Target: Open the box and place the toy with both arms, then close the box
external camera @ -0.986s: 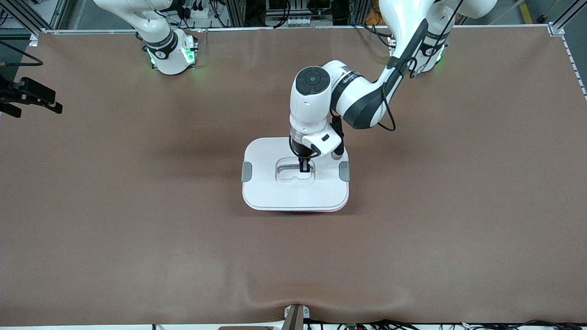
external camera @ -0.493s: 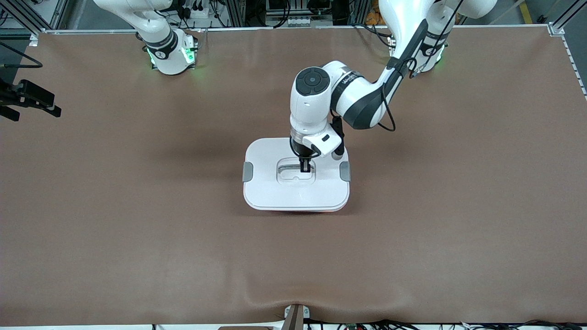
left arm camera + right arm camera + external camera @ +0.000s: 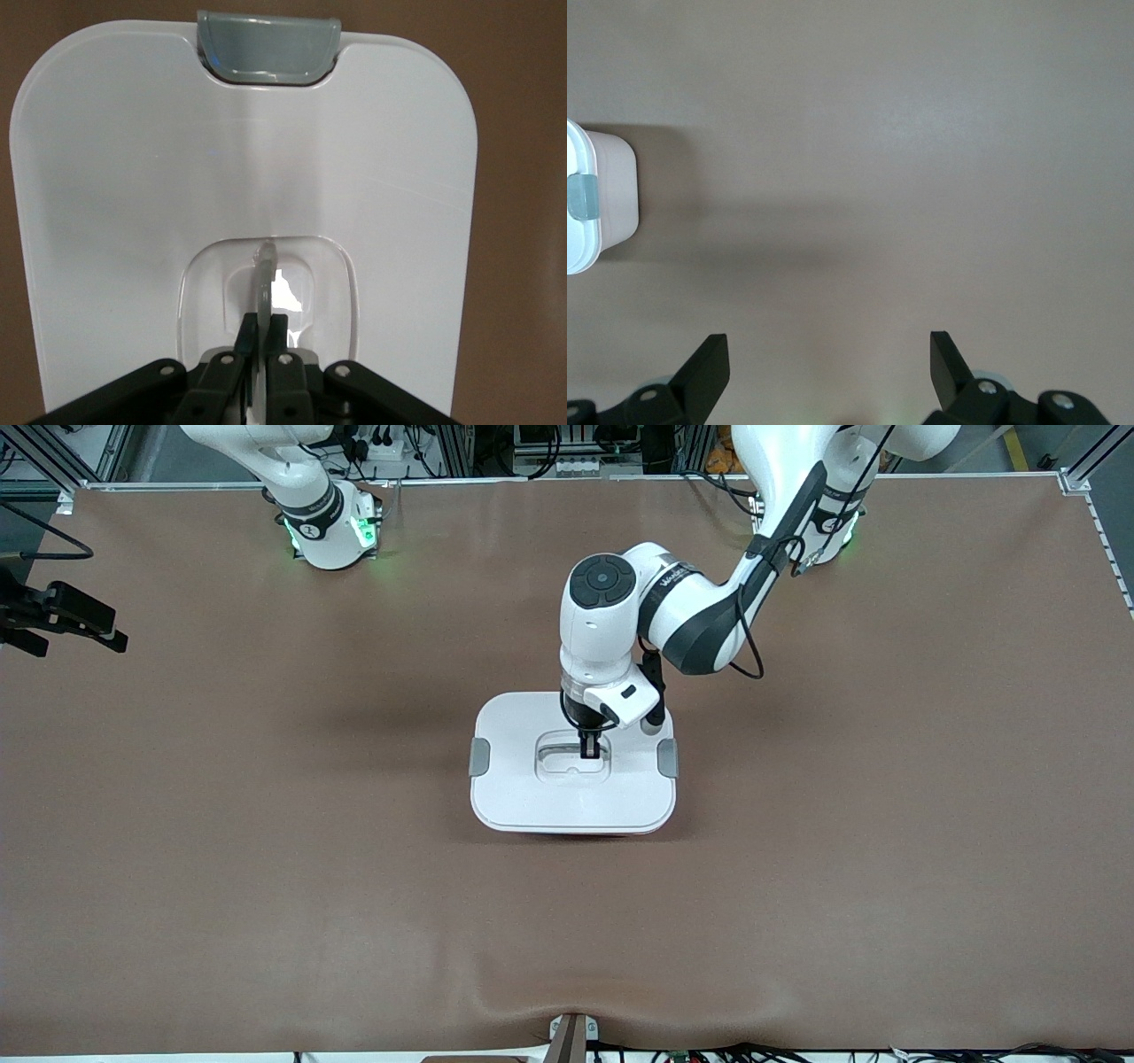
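The box (image 3: 532,797) stands in the middle of the table, its white lid on top and a grey clip (image 3: 478,756) at each end. My left gripper (image 3: 588,751) reaches straight down into the lid's recessed centre. In the left wrist view the left gripper (image 3: 264,320) is shut on the thin upright handle (image 3: 265,274), with the lid (image 3: 133,177) spread below and one clip (image 3: 267,49) at its end. My right gripper (image 3: 89,624) hangs open over the right arm's end of the table. In the right wrist view the right gripper (image 3: 828,354) holds nothing. The toy is hidden or out of view.
Brown mat (image 3: 842,824) covers the whole table. In the right wrist view the box's pinkish wall (image 3: 611,190) shows well off to one side, with bare mat (image 3: 877,177) under the right gripper. A small bracket (image 3: 571,1036) sits at the table edge nearest the front camera.
The lid still sits the same on the tub in the left gripper's hold, and about as much pink shows under its near edge. The right gripper has drifted slightly.
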Available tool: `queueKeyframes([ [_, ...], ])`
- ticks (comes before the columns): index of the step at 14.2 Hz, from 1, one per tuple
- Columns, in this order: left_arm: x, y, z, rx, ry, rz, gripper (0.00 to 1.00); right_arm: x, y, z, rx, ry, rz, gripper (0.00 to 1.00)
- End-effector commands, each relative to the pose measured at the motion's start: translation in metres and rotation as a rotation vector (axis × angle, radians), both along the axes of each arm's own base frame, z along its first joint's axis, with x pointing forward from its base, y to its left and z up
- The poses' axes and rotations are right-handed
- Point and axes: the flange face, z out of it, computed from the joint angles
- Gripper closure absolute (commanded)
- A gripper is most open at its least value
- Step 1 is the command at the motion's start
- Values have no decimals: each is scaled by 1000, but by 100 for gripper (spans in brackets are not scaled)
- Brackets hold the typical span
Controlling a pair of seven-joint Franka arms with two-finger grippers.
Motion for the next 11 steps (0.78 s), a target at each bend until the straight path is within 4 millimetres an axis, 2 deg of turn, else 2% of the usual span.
queueKeyframes([
  [1, -4, 2, 4, 12, -24, -19, 100, -3, -6, 6, -24, -23, -27, 0],
  [6, -7, 2, -3, 21, -16, -22, 100, -3, -12, 5, -39, -19, -34, 0],
  [11, -5, 1, 1, 14, -24, -21, 100, -3, -12, 5, -39, -19, -34, 0],
])
